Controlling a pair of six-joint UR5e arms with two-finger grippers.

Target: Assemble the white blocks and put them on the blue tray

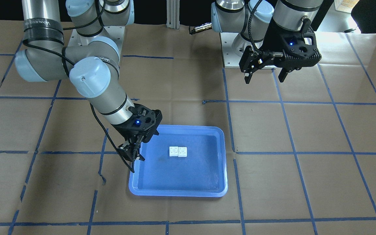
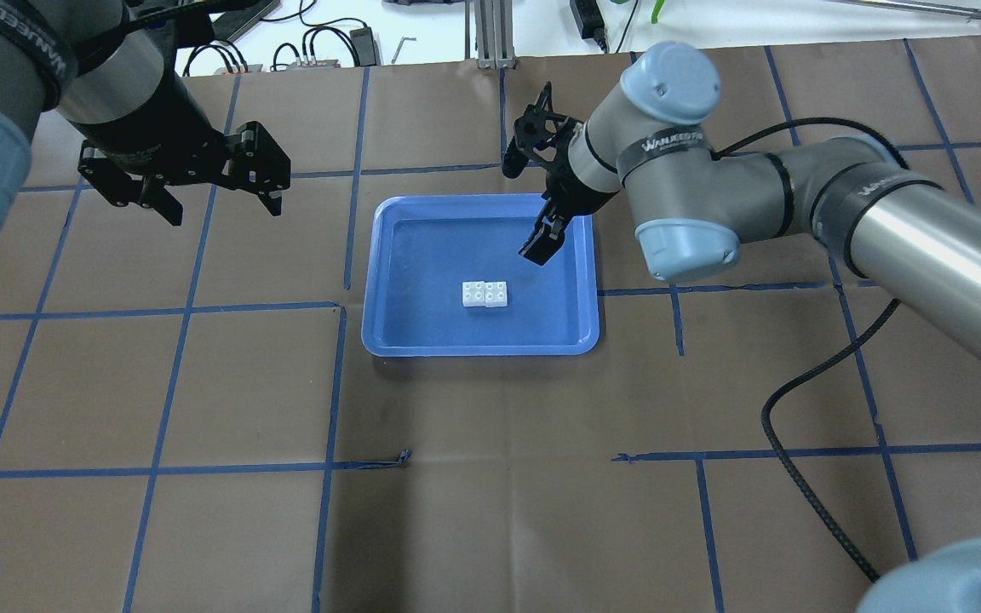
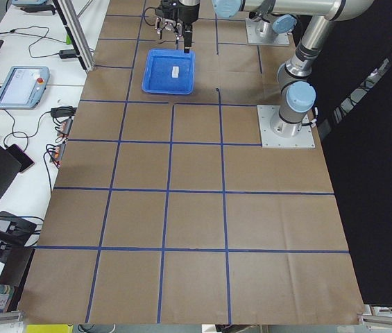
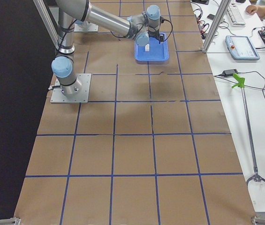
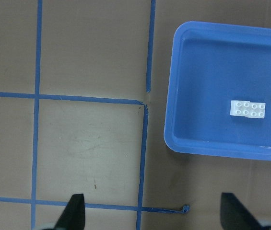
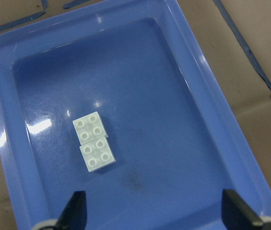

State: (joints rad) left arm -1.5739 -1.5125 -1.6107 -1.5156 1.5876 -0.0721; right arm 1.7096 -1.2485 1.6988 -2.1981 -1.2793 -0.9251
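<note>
The two white blocks (image 1: 178,151) lie side by side, touching, studs up, in the middle of the blue tray (image 1: 175,193). They also show in the overhead view (image 2: 484,294) and in both wrist views (image 5: 247,109) (image 6: 94,141). My right gripper (image 1: 143,150) is open and empty. It hangs above the tray's edge (image 2: 473,347) on my right side and looks down on the blocks. My left gripper (image 1: 265,79) is open and empty. It is held high over the table, well clear of the tray, on my left (image 2: 225,213).
Brown paper with blue tape grid lines (image 2: 337,383) covers the table. The right arm's black cable (image 2: 806,443) trails over the table on my right. Monitors, cables and tools lie on the white benches beyond the table's far edge (image 3: 22,83).
</note>
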